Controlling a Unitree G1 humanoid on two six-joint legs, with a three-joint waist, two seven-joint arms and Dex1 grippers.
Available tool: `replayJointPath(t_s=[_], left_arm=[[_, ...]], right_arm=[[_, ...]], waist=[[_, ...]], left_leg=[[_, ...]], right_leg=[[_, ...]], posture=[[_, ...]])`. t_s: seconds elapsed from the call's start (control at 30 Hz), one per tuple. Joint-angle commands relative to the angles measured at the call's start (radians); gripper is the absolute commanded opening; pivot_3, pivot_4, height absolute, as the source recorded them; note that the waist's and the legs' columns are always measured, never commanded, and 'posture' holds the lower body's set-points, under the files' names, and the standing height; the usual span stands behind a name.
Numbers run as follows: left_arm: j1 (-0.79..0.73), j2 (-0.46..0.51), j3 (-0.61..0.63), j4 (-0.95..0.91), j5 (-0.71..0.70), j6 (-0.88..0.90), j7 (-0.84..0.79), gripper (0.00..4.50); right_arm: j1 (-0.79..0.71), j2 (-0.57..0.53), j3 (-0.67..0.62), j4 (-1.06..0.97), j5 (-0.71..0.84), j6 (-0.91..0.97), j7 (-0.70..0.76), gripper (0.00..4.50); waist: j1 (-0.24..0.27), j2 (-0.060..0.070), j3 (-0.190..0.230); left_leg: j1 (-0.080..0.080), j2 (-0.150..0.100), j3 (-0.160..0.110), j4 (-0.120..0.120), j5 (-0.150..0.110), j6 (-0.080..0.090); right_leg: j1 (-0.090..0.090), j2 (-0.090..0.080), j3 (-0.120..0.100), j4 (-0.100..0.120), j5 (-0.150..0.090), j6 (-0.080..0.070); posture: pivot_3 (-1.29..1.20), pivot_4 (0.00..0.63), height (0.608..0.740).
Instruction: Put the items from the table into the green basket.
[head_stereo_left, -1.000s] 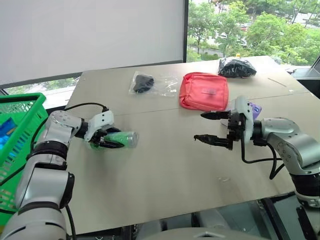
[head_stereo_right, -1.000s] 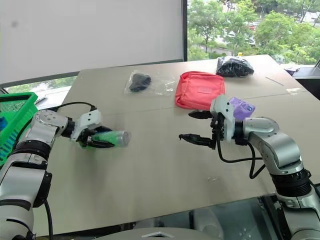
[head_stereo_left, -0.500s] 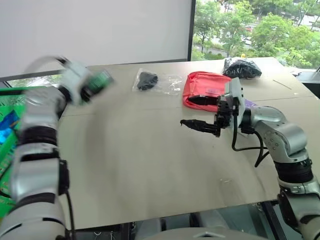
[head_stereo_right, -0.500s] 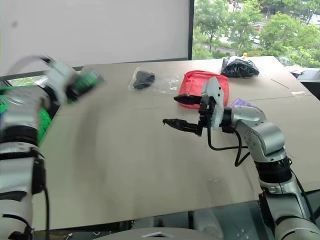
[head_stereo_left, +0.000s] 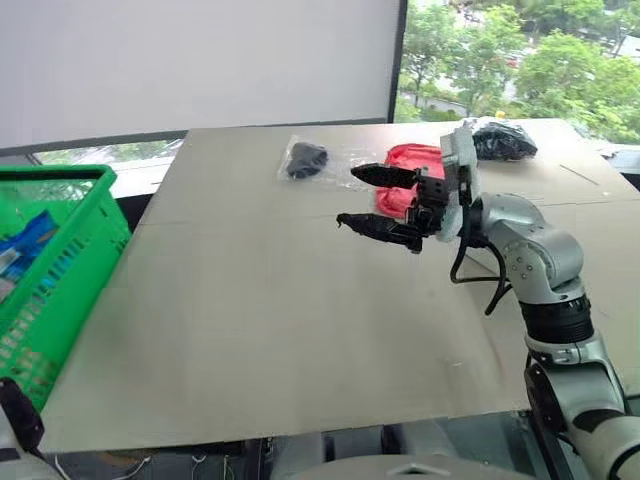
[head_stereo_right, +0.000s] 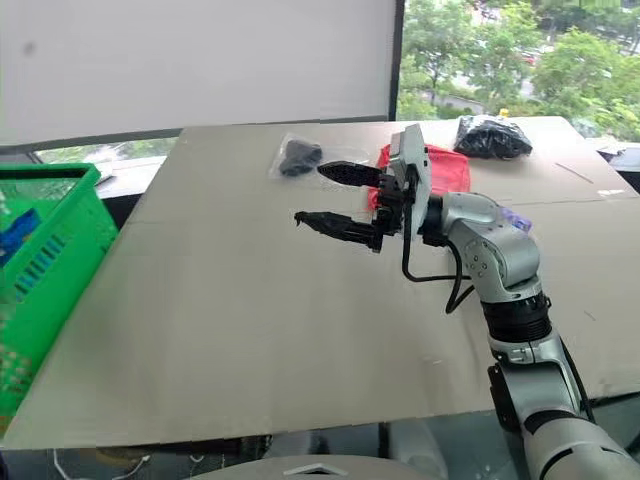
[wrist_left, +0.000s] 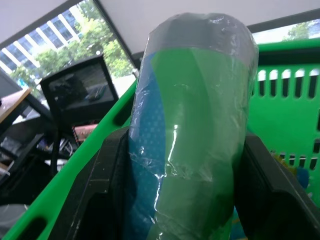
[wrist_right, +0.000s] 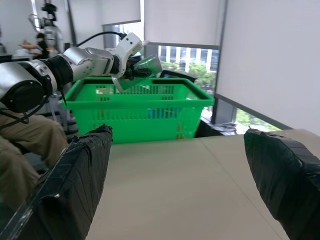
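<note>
While over green basket (wrist_right: 137, 107), left gripper (wrist_right: 131, 70) clamping cylinder (wrist_left: 192, 125); right gripper (head_stereo_left: 372, 200) agape, empty.

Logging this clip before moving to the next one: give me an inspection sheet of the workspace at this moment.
Surface: beige-grey table, thin seam across it.
Job's things: green-and-white cylinder held over the green basket; clear bag with black object, red zip pouch and black crinkly bag lie at the table's far side; purple tissue pack is mostly hidden behind the right arm.
Clutter: blue-and-white items inside the basket, kind unclear.
Claws: left claw shut on the cylinder; right claw open, empty, above the table near the pouch.
Cables: black cable looping at the right forearm.
Surroundings: white blind, window with trees, seated person at the side.
</note>
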Motion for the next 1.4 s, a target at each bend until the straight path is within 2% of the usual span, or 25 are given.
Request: replayJointPath(t_s=[0.03,0.07,0.1,0.27,0.37,0.43,0.5,0.6,0.7,0.83,0.93,1.07,1.17,1.2,1.23,1.27,1.37,1.4], left_arm=[[-0.021,0.011,-0.022,0.008,0.01,-0.066,0.038,3.8],[-0.034,0.004,-0.03,0.02,0.01,-0.084,0.044,4.33],[-0.049,-0.004,-0.037,0.024,0.005,-0.119,0.043,4.42],[-0.119,-0.062,-0.065,-0.001,-0.05,-0.239,-0.064,4.42],[-0.117,-0.162,-0.094,-0.159,-0.156,-0.246,-0.255,4.42],[-0.064,-0.201,-0.141,-0.273,-0.175,-0.236,-0.338,4.42],[0.013,-0.277,-0.184,-0.476,-0.288,-0.155,-0.466,4.42],[0.1,-0.333,-0.229,-0.747,-0.423,-0.014,-0.549,4.42],[0.169,-0.333,-0.257,-0.956,-0.53,0.119,-0.603,4.42],[0.217,-0.296,-0.254,-1.1,-0.643,0.247,-0.664,4.42],[0.234,-0.276,-0.27,-1.144,-0.651,0.282,-0.674,4.42],[0.247,-0.277,-0.278,-1.174,-0.642,0.312,-0.652,4.42],[0.254,-0.277,-0.282,-1.198,-0.637,0.327,-0.638,4.42],[0.255,-0.277,-0.281,-1.206,-0.637,0.332,-0.633,4.5],[0.258,-0.277,-0.275,-1.216,-0.641,0.341,-0.627,4.5],[0.261,-0.276,-0.27,-1.223,-0.645,0.349,-0.621,4.5],[0.275,-0.275,-0.257,-1.242,-0.647,0.362,-0.606,4.5],[0.28,-0.278,-0.253,-1.247,-0.649,0.366,-0.6,4.5]], right_arm=[[-0.022,-0.005,-0.004,-0.006,0.009,-0.009,0.012,4.5],[-0.021,-0.008,-0.005,-0.007,0.007,-0.01,0.012,4.5],[-0.019,-0.012,-0.008,-0.009,0.007,-0.009,0.011,4.5],[0.002,-0.04,-0.024,-0.023,-0.01,-0.015,-0.014,4.5],[0.034,-0.078,-0.034,-0.034,-0.041,-0.027,-0.037,4.5],[0.049,-0.095,-0.039,-0.037,-0.056,-0.032,-0.053,4.5],[0.075,-0.143,-0.049,-0.017,-0.128,-0.06,-0.095,4.5],[0.111,-0.225,-0.043,0.03,-0.242,-0.101,-0.143,4.5],[0.152,-0.32,-0.008,0.13,-0.415,-0.178,-0.221,4.5],[0.188,-0.392,0.037,0.255,-0.578,-0.292,-0.274,4.5],[0.189,-0.39,0.043,0.319,-0.62,-0.276,-0.297,4.5],[0.154,-0.351,0.061,0.45,-0.652,-0.325,-0.309,4.5],[0.106,-0.322,0.084,0.568,-0.696,-0.367,-0.322,4.5],[0.094,-0.317,0.089,0.598,-0.711,-0.376,-0.328,4.09],[0.087,-0.314,0.091,0.614,-0.716,-0.376,-0.323,3.97],[0.081,-0.311,0.093,0.625,-0.719,-0.376,-0.315,3.66],[0.076,-0.311,0.095,0.636,-0.729,-0.387,-0.308,2.25],[0.078,-0.313,0.098,0.636,-0.734,-0.393,-0.305,1.93]], waist=[[0.02,-0.001,-0.001],[0.027,-0.001,-0.001],[0.036,-0.001,-0.001],[0.037,-0.002,-0.002],[0.033,-0.002,-0.005],[0.024,-0.002,-0.005],[0.001,0.0,-0.005],[-0.027,0.0,-0.006],[-0.058,0.0,-0.006],[-0.085,0.008,-0.007],[-0.1,0.014,-0.005],[-0.101,0.016,-0.003],[-0.1,0.016,-0.002],[-0.099,0.017,-0.002],[-0.098,0.017,-0.002],[-0.095,0.017,-0.002],[-0.086,0.017,-0.002],[-0.081,0.017,-0.002]], left_leg=[[0.0,0.0,0.0,0.0,0.0,-0.001],[0.0,0.0,-0.001,0.0,0.001,-0.001],[0.0,0.0,-0.001,0.0,0.001,-0.001],[-0.001,-0.004,-0.005,0.0,0.001,-0.001],[-0.002,-0.004,-0.005,0.0,0.001,-0.001],[-0.002,-0.004,-0.005,0.0,0.001,-0.001],[-0.003,-0.004,-0.004,0.0,0.001,-0.001],[-0.003,-0.004,-0.004,0.0,0.001,-0.001],[-0.003,-0.003,-0.004,0.0,0.001,0.0],[0.0,-0.002,0.0,0.0,0.001,0.0],[0.007,0.0,0.005,-0.001,-0.002,0.004],[0.024,0.003,0.006,-0.002,-0.002,0.005],[0.027,0.003,0.006,-0.003,-0.002,0.005],[0.027,0.003,0.007,-0.003,-0.002,0.005],[0.027,0.003,0.007,-0.003,-0.002,0.005],[0.027,0.003,0.006,-0.003,-0.002,0.005],[0.027,0.003,0.005,-0.003,-0.002,0.005],[0.027,0.004,0.006,-0.003,-0.003,0.006]], right_leg=[[0.0,0.0,0.0,0.0,0.0,0.0],[0.0,0.0,-0.001,0.0,0.0,0.0],[0.0,0.0,-0.001,0.0,0.0,0.0],[0.0,-0.003,-0.004,0.0,0.0,0.0],[0.0,-0.004,-0.004,0.0,0.0,0.0],[0.0,-0.004,-0.004,-0.001,0.0,0.0],[0.0,-0.004,-0.003,0.0,0.0,0.0],[-0.001,-0.004,-0.002,0.0,0.0,0.0],[0.0,-0.003,-0.001,0.0,0.0,0.0],[0.0,-0.002,0.002,0.0,0.0,0.0],[0.007,0.001,0.007,-0.001,0.0,0.0],[0.025,0.005,0.008,-0.004,-0.001,0.0],[0.028,0.006,0.009,-0.005,-0.001,0.0],[0.028,0.006,0.009,-0.005,-0.001,0.0],[0.028,0.006,0.009,-0.005,-0.001,0.0],[0.028,0.006,0.009,-0.005,-0.001,0.0],[0.028,0.006,0.009,-0.006,-0.001,0.0],[0.028,0.006,0.009,-0.007,-0.001,0.0]], posture=[[0.03,0.0,0.74],[0.03,0.0,0.74],[0.01,0.0,0.74],[0.0,0.0,0.74],[-0.04,0.0,0.74],[-0.05,0.0,0.74],[-0.07,0.0,0.74],[-0.09,0.0,0.74],[-0.1,0.0,0.74],[-0.11,0.0,0.74],[-0.11,0.0,0.74],[-0.1,0.0,0.74],[-0.09,0.0,0.74],[-0.08,0.0,0.74],[-0.07,0.0,0.74],[-0.07,0.0,0.74],[-0.06,0.0,0.74],[-0.06,0.0,0.74]])
